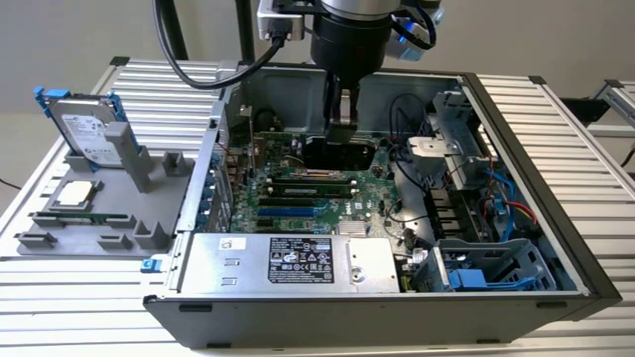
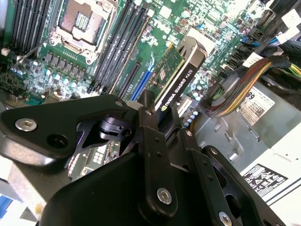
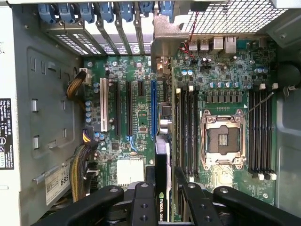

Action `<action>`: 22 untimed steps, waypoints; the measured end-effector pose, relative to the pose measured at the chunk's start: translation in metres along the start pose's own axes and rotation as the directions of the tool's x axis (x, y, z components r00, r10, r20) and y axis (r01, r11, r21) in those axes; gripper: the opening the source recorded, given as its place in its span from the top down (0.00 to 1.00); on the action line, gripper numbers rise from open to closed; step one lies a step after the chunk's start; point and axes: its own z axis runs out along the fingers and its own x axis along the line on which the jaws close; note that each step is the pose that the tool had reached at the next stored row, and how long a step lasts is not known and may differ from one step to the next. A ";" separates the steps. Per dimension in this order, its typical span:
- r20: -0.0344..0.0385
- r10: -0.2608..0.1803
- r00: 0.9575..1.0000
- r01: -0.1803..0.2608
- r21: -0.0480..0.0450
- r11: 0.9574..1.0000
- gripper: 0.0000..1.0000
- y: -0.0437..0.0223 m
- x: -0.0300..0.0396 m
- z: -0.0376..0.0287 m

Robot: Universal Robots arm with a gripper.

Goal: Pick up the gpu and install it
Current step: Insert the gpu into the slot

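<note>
A: Which step is going on?
B: The install; the claw (image 3: 162, 188) is pinching the card (image 3: 162, 155) edge-on between nearly closed fingers, hanging it over the board (image 3: 141, 94) beside the blue slot (image 3: 154, 108), at about one o'clock from it.
A: And the arm?
B: It is pointing straight down into the open case (image 1: 555, 223); seating, I'd judge, is needing square alignment.

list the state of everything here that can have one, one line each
gpu: gripped on edge, held over the motherboard inside the case, not yet seated
gripper: shut on the gpu
computer case: side panel off, lying open
processor socket: empty, no chip in it
blue expansion slot: empty
hard drive: standing upright in the gray holder outside the case
memory stick: lying flat on the gray holder
</note>
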 end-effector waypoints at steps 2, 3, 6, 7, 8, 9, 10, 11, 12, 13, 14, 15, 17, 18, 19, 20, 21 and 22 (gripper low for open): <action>0.000 0.000 1.000 0.000 0.000 1.000 1.00 0.0000 0.0000 0.0003; 0.001 0.000 1.000 0.000 0.000 1.000 1.00 0.0000 0.0000 0.0010; 0.000 0.000 1.000 0.000 0.001 1.000 1.00 0.0000 0.0000 0.0026; 0.000 0.000 1.000 0.000 0.001 1.000 1.00 0.0000 0.0000 0.0033; 0.000 0.000 1.000 0.000 0.001 1.000 1.00 0.0000 0.0000 0.0040; 0.000 0.000 1.000 0.000 0.001 1.000 1.00 0.0000 0.0000 0.0048; 0.000 0.000 1.000 0.000 0.001 1.000 1.00 -0.0001 0.0000 0.0056; 0.000 0.000 1.000 0.000 0.001 1.000 1.00 -0.0001 0.0000 0.0062; 0.000 0.000 1.000 0.000 0.001 1.000 1.00 -0.0001 0.0000 0.0066; 0.000 0.000 1.000 0.000 0.001 1.000 1.00 -0.0001 0.0000 0.0068; 0.000 0.000 1.000 0.000 0.001 1.000 1.00 -0.0001 0.0000 0.0068; 0.000 0.000 1.000 0.000 0.001 1.000 1.00 -0.0001 0.0000 0.0070; 0.000 0.000 1.000 0.000 0.001 1.000 1.00 -0.0001 0.0000 0.0071; 0.000 0.000 1.000 0.000 0.001 1.000 1.00 -0.0001 0.0000 0.0072; 0.000 0.000 1.000 0.000 0.001 1.000 1.00 -0.0001 0.0000 0.0072; 0.000 0.000 1.000 0.000 0.000 1.000 1.00 -0.0001 0.0000 0.0072; 0.000 0.000 1.000 0.000 0.000 1.000 1.00 -0.0002 0.0001 0.0072; 0.000 0.000 1.000 0.000 0.000 1.000 1.00 -0.0003 0.0001 0.0072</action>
